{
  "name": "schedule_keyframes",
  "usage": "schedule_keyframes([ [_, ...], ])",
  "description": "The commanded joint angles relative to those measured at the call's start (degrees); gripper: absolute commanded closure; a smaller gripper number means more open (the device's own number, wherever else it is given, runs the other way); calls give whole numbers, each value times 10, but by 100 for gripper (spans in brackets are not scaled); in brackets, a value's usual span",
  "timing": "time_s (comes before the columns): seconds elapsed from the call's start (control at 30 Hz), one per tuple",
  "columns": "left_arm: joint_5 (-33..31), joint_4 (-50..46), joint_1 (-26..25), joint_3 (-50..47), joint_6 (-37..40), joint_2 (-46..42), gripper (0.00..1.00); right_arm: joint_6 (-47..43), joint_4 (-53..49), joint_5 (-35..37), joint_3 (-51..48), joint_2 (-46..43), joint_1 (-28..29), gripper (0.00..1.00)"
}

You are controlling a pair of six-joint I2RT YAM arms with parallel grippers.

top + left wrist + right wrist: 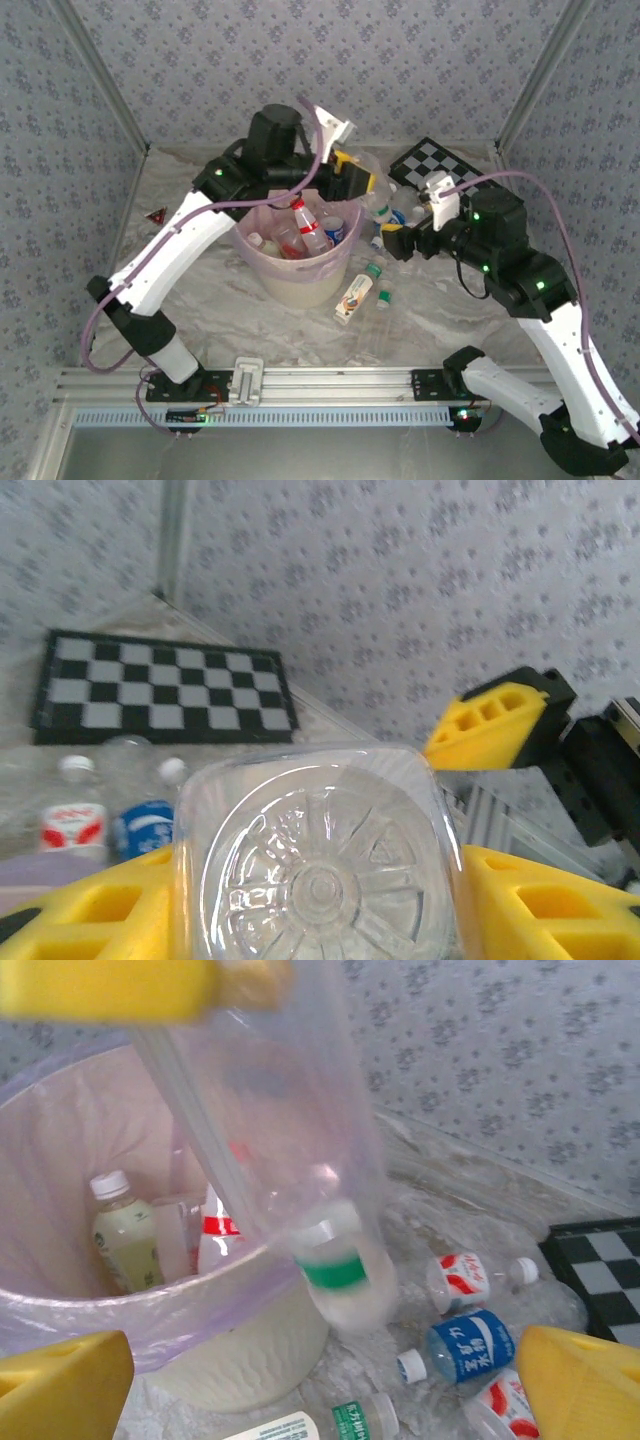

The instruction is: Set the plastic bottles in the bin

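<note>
Bottle over the bin: a clear plastic bottle (320, 865) is sitting clamped between the yellow fingers of the left gripper (355, 180), its moulded base facing the wrist camera. The left arm is reaching across the far right rim of the bin (300, 285).

The cream bucket, lined with a pink bag, is standing mid-table. It is holding several bottles, among them a red-capped bottle (303, 222), a blue-labelled bottle (333, 230) and a pale green bottle (120, 1232) with a white cap.

Just outside the rim, a blurred green-banded bottle (335, 1272) is showing below a yellow finger. It is the clamped one.

The right gripper (393, 240) is facing the bin from the right, its jaws standing wide apart and gripping nothing. The left gripper and the blurred bottle are hanging between it and the bin's mouth.

More bottles are lying on the crinkled white sheeting right of the bin:
- an orange-white bottle (355, 295) with a green cap, near the bucket's base
- a red-and-white bottle (470, 1280)
- a blue bottle (470, 1345) just beside the red-and-white one

Behind them the chequered board (440, 165) is lying flat by the patterned wall, and a small red triangle (156, 214) is sitting at the far left.
</note>
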Motion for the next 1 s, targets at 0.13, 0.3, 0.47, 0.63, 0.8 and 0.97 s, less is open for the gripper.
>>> schedule_keyframes([
  [0.13, -82, 18, 60, 0, 31, -122, 86, 62, -23, -2, -54, -26, -69, 0],
  [0.3, -187, -18, 76, -54, 38, -144, 100, 95, -17, -12, -83, -9, -104, 0],
  [0.47, -243, -66, 76, -76, 41, -116, 100, 125, -50, 17, -86, 17, -137, 0],
  [0.63, -230, -74, 76, -107, 36, -90, 100, 146, -80, -8, -108, 32, -198, 0],
  [0.8, -182, -71, 76, -133, 15, -65, 100, 155, -79, -46, -129, 34, -242, 0],
  [0.97, -164, -66, 76, -161, 0, -48, 100, 158, -77, -70, -142, 42, -259, 0],
])
